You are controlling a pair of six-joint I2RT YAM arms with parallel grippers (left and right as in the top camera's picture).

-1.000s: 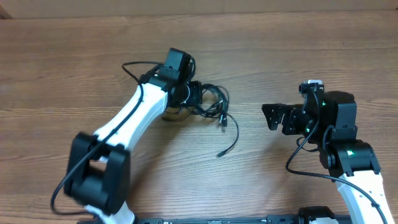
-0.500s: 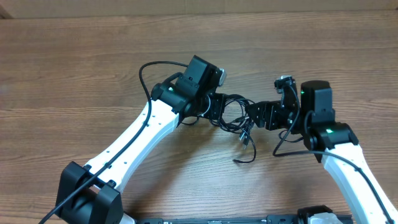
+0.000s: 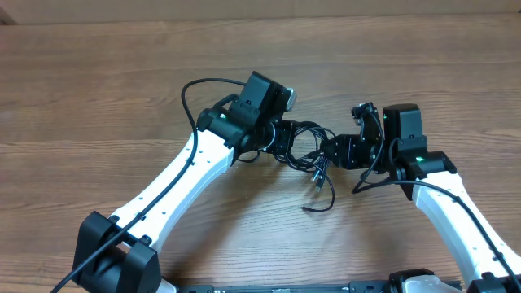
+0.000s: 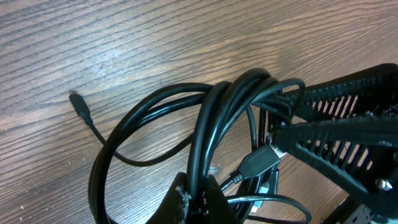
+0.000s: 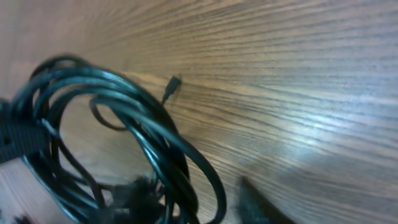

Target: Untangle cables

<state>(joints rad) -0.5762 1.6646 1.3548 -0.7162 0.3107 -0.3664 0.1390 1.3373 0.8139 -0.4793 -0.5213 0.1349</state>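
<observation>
The cables (image 3: 303, 145) form one loose black coil near the middle of the tabletop (image 3: 122, 81), its long axis running left to right between the two arms. From the coil's right-hand part a single tail drops toward the near edge and hooks back leftward, ending in a small plug (image 3: 306, 209) that hangs above the wood and points left. In the left wrist view several strands arch up together in a tight bunch, and a flat plug (image 4: 258, 160) hangs inside the loop, tilted up to the right. The left end effector (image 3: 282, 138) is clenched on the bunched strands at the coil's left side. The right end effector (image 3: 334, 151) meets the coil from the right; its fingers stand partly apart, closing, with strands of the loop lying between them.
</observation>
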